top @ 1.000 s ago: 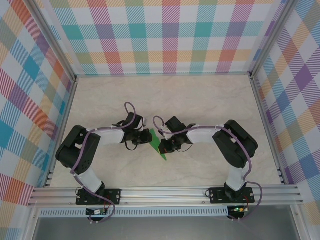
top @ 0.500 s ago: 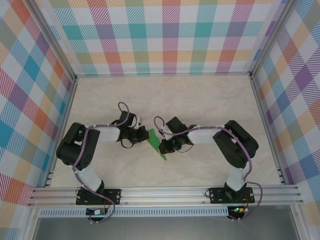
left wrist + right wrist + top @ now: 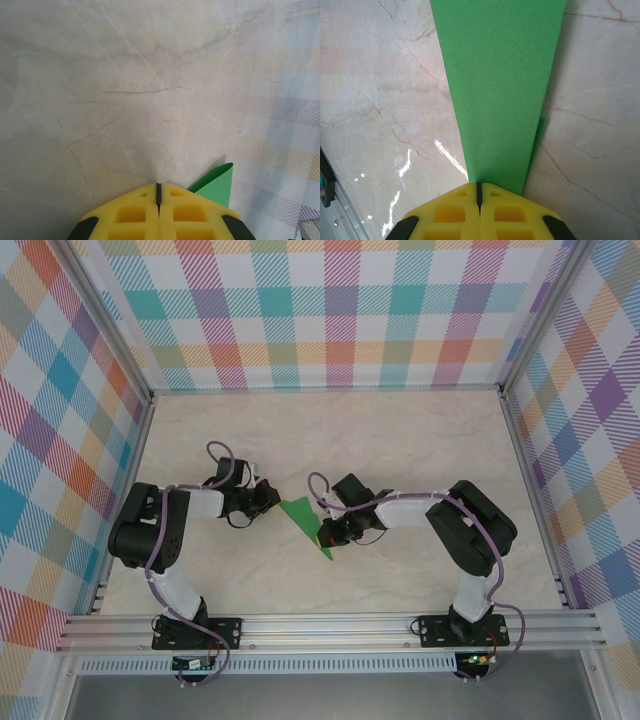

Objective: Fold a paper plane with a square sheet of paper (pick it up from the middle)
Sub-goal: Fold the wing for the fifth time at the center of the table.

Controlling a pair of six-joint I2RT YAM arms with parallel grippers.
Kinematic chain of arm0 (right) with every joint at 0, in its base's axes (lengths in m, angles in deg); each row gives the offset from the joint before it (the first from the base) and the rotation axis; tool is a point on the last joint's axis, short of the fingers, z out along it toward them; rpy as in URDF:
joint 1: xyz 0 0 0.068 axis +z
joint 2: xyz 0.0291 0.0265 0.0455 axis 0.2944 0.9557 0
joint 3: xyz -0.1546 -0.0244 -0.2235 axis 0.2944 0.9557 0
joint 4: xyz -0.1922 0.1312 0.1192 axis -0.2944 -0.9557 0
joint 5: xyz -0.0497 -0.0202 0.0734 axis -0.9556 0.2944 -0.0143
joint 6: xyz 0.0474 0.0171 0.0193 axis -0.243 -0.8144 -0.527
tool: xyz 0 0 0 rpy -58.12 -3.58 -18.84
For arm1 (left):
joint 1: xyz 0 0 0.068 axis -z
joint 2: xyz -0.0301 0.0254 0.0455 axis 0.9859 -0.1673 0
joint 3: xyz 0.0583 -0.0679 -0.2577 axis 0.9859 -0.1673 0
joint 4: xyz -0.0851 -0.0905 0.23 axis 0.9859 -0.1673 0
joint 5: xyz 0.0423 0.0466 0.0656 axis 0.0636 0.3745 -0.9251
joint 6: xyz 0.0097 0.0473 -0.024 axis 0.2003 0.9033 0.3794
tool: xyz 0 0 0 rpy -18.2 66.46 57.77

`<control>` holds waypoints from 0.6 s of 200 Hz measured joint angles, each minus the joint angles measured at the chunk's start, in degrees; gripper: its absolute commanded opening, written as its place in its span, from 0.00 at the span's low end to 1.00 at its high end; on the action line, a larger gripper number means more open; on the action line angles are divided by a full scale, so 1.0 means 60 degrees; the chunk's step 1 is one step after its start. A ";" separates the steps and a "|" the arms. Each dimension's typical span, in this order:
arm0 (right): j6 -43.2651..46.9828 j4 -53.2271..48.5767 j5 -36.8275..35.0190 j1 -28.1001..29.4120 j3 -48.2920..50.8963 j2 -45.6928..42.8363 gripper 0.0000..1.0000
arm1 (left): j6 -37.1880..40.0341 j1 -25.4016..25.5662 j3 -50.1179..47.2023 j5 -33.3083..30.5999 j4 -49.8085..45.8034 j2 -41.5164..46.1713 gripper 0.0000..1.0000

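Currently R gripper (image 3: pixel 479 189), closed, pins green paper (image 3: pixel 500 90).

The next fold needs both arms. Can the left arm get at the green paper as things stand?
Probably yes: the left claw, shut, sits just beside the green paper; the right claw is at its other edge.

Overhead view. A folded green paper (image 3: pixel 303 522) lies flat near the centre of the marble table (image 3: pixel 420 440). The right gripper (image 3: pixel 325 536) meets its 4 o'clock edge, and the left gripper (image 3: pixel 268 501) sits just beside its 10 o'clock corner. Checked walls (image 3: pixel 340 310) enclose the table.
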State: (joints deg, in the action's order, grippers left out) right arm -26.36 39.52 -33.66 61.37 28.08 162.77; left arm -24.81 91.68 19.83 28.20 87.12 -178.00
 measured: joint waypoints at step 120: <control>-0.0033 0.0007 0.0022 -0.0004 0.0004 0.0000 0.00 | -0.0914 0.2211 -0.0947 -0.1814 -0.0758 0.2776 0.01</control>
State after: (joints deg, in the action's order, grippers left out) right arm -26.56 39.57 -33.52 61.35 28.11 162.77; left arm -30.30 104.95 14.15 17.31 82.57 -161.34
